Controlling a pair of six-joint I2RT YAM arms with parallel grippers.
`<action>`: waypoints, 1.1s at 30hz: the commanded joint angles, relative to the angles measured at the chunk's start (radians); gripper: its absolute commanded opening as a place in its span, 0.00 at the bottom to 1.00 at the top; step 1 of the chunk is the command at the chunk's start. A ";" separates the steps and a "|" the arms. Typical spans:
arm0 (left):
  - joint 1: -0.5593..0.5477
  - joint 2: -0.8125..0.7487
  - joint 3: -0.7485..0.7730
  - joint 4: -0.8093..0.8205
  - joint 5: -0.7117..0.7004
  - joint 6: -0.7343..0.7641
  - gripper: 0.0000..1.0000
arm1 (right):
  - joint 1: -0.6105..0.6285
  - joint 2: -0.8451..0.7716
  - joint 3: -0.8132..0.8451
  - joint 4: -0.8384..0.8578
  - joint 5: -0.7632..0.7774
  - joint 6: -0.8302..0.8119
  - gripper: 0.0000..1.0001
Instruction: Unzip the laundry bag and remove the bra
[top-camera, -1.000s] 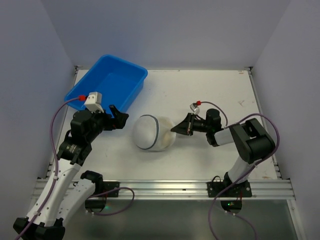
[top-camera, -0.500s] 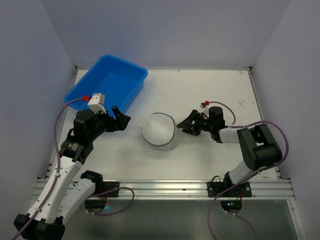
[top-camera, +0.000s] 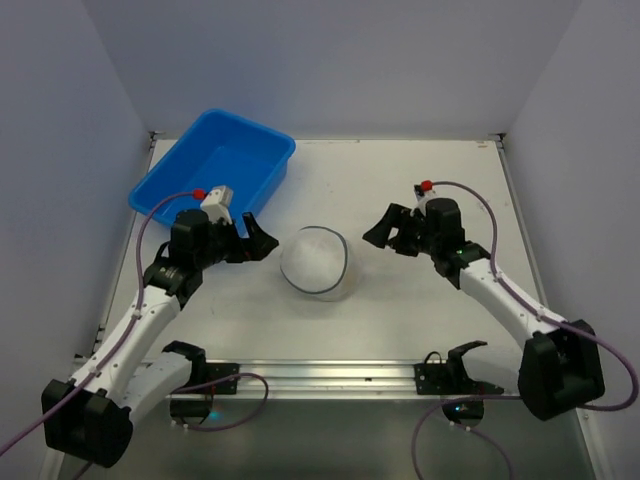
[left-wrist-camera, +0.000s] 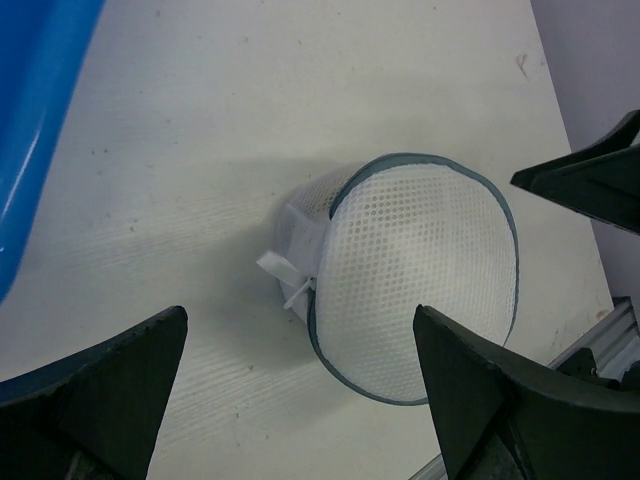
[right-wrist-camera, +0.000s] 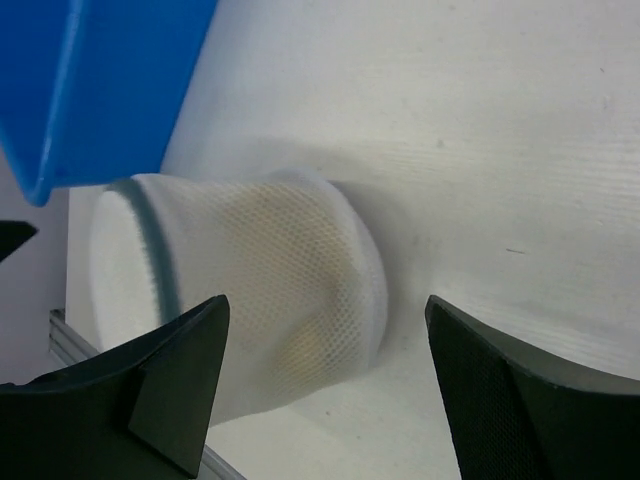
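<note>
The laundry bag, a white mesh drum with a dark zipper band round its rim, sits on the table between both arms. The zipper looks closed. A white tab sticks out at its side. Through the mesh, the right wrist view shows a faint yellow shape, the bra, inside the laundry bag. My left gripper stands open just left of the bag, not touching it. My right gripper is open too, a short way to the bag's right, with nothing between its fingers.
A blue plastic tub stands at the back left, close behind my left arm. The table's metal front rail runs along the near edge. White walls close off the left, right and back.
My right gripper has opened, let go of the laundry bag and drawn back to the right. The bag has tipped and settled rim-up. My left gripper has come closer to it.
</note>
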 joint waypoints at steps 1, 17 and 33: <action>-0.005 0.090 0.018 0.118 0.104 0.011 0.98 | 0.110 -0.116 0.114 -0.149 0.134 -0.049 0.81; -0.011 0.201 0.025 0.189 0.149 0.019 0.96 | 0.428 -0.037 0.117 -0.180 0.313 0.149 0.75; -0.020 0.212 0.006 0.204 0.193 0.027 0.96 | 0.302 0.074 0.129 -0.171 0.277 -0.092 0.50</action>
